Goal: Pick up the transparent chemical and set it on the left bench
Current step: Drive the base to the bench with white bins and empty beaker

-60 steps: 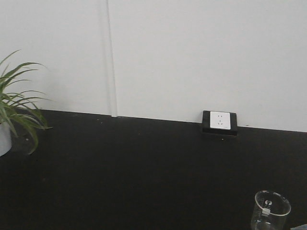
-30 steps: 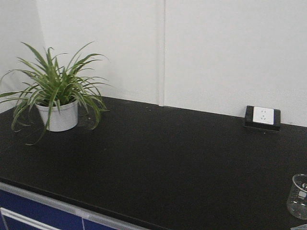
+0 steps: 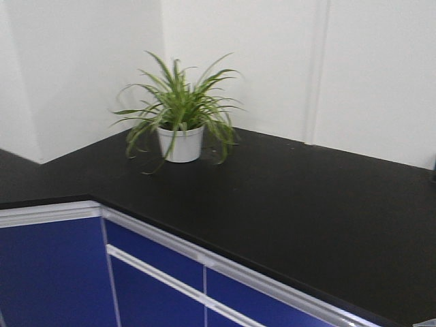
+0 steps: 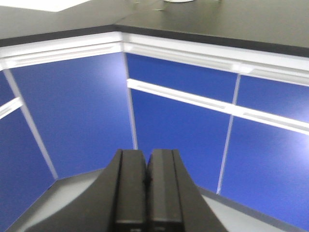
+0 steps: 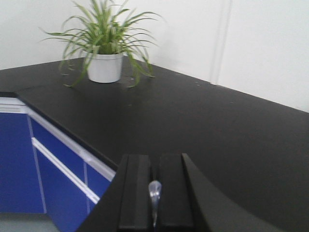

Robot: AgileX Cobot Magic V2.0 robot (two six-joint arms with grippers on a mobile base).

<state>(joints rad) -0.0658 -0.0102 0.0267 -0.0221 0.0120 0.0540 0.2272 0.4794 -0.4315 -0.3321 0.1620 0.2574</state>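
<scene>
My right gripper [image 5: 154, 162] is shut on a thin sliver of clear glass [image 5: 154, 189], the only part of the transparent chemical that shows. It hangs over the black counter [image 5: 193, 125] near its front edge. The vessel's body is out of view in the front view. My left gripper [image 4: 147, 157] is shut and empty, low down, facing blue cabinet fronts [image 4: 183, 125]. The black countertop turns a corner, and a second run with blue fronts [image 3: 48, 266] and a black top [image 3: 20, 180] goes off to the left.
A green plant in a white pot [image 3: 180, 139] stands on the counter near the corner; it also shows in the right wrist view [image 5: 104, 67]. White walls rise behind the counter. The white-trimmed counter edge [image 3: 204, 259] runs diagonally. Grey floor [image 4: 43, 203] lies below the cabinets.
The front view has swung left and back. The wall socket and the glass vessel have left the frame, the plant has shifted right, and the counter corner and blue fronts have come into view.
</scene>
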